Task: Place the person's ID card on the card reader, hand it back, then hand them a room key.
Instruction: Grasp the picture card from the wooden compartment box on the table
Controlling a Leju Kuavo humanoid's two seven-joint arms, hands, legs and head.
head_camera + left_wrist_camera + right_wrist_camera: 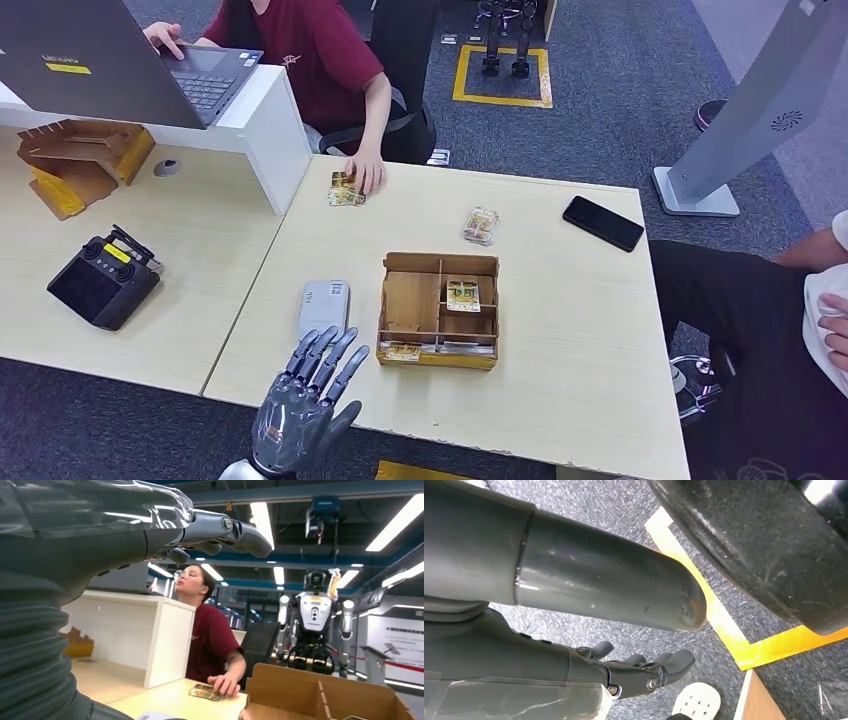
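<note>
Left hand (303, 400) hovers over the near edge of the worktop (560, 340), fingers (322, 358) spread and straight, holding nothing; in the left wrist view the same hand (150, 525) is extended with fingers apart. Right hand (574, 665) hangs down beside the robot over grey carpet with a yellow tape line (719, 615), fingers loosely extended, nothing in them. Just past the left fingertips lies the grey card reader (323, 307), flat on the worktop near its near-left corner, nothing on top. Just beside it to the right sits a cardboard tray (438, 310) with dividers; one card (462, 295) lies in a middle compartment, another card (404, 351) in the narrow near compartment. Farther in, a small card packet (481, 225) lies flat toward the middle of the far side, and a black phone (602, 222) near the far right corner. At the far left edge several overlapping cards lie on the worktop, touched by the hand (367, 172) of a seated person in a red shirt (305, 50); cards also show under that hand in the left wrist view (206, 692). On the adjoining worktop to the left: black controller (103, 280), cardboard holder (80, 160), laptop (130, 65) on a white riser. Another person's dark trousers (740, 330) show at the right edge.
</note>
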